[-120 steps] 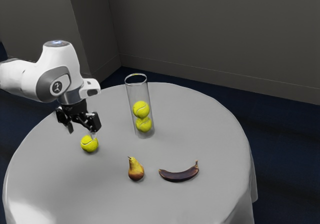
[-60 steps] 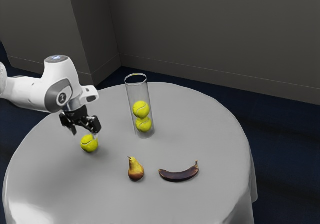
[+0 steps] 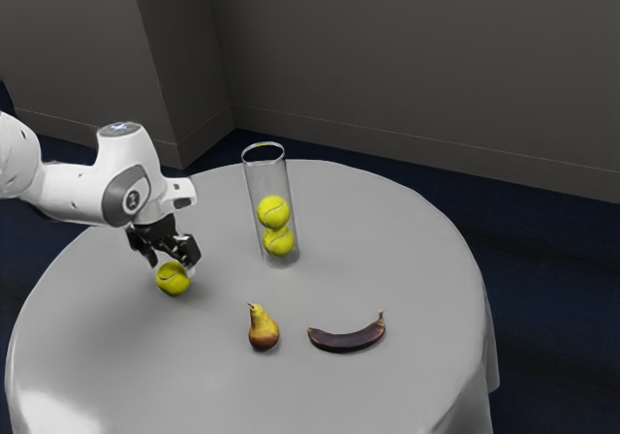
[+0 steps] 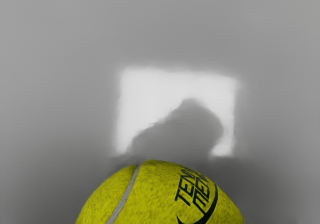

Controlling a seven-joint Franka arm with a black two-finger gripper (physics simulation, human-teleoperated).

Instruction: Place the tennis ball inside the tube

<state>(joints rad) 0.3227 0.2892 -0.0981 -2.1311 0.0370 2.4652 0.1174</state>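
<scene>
In the exterior view my black gripper [image 3: 172,264] is low over the loose yellow tennis ball [image 3: 173,279], its fingers open and spread at the ball's upper part. That ball rests on the table. In the wrist view the tennis ball [image 4: 162,194], with dark lettering and a pale seam, is large at the lower edge, just under my hand. The clear tube [image 3: 254,179] stands upright behind and toward the exterior view's right of the gripper. Inside it two tennis balls are stacked, an upper ball [image 3: 273,211] and a lower ball [image 3: 279,241].
On the round, grey-clothed table [image 3: 223,395], a yellow-brown pear [image 3: 263,329] lies toward the exterior view's right of the loose ball. Beyond it is a dark banana [image 3: 347,340]. The tube's open rim rises well above its stacked balls.
My gripper has come down from above the loose ball to around its top, shifting slightly toward the exterior view's right. The balls, tube, pear and banana have stayed put.
</scene>
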